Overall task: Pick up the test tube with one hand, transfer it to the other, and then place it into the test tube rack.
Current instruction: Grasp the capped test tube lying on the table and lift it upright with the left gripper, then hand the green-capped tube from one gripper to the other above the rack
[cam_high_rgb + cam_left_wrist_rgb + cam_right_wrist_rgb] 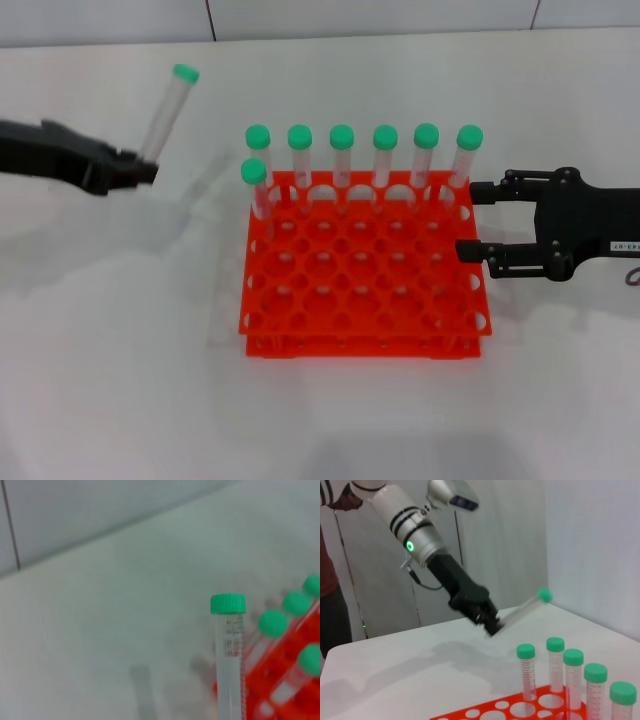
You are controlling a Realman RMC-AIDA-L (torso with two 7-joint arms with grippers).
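White desk (pixel 120 330) carried the test tube rack (pixel 362 268); left tool (pixel 145 172) clamped the test tube (pixel 168 112) by its base, cap free for the spread right tool (pixel 472 220).

Overhead head view (wrists nearer), shared rack (pixel 365 270)

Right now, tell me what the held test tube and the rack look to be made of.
The test tube, clamped at its base by the left gripper, looks like clear, smooth plastic: the wall shows through it, printed graduations run down its side, and its green cap is ridged. The test tube rack looks like moulded orange-red plastic, glossy and uniform. The open right gripper waits beside the rack.
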